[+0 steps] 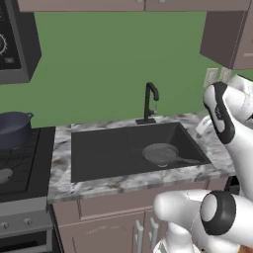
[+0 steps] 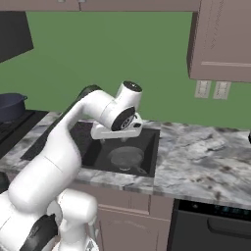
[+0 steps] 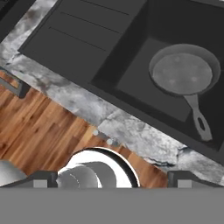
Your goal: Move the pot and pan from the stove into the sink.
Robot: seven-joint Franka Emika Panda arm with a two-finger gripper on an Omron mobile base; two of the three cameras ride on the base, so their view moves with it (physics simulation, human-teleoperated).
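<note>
i can make out no readable writing or brand anywhere. the marbled counter (image 1: 123, 184) carries the dark sink (image 1: 99, 153), and the stove (image 1: 20, 163) sits just to its left. green wall behind, cabinets above, two wall outlets (image 2: 212, 89) to the right. the pot (image 1: 15, 129) stands on a back burner of the stove, well apart from the sink. the pan (image 1: 160, 153) lies flat on the sink floor, right half, its thin handle pointing toward the right wall. a black faucet (image 1: 149, 103) rises behind the basin, clear of the pan. my arm is folded over the sink, elbow high. the pincer (image 2: 117, 140) hangs short of the pan, jaws spread wide and gripping nothing.
</note>
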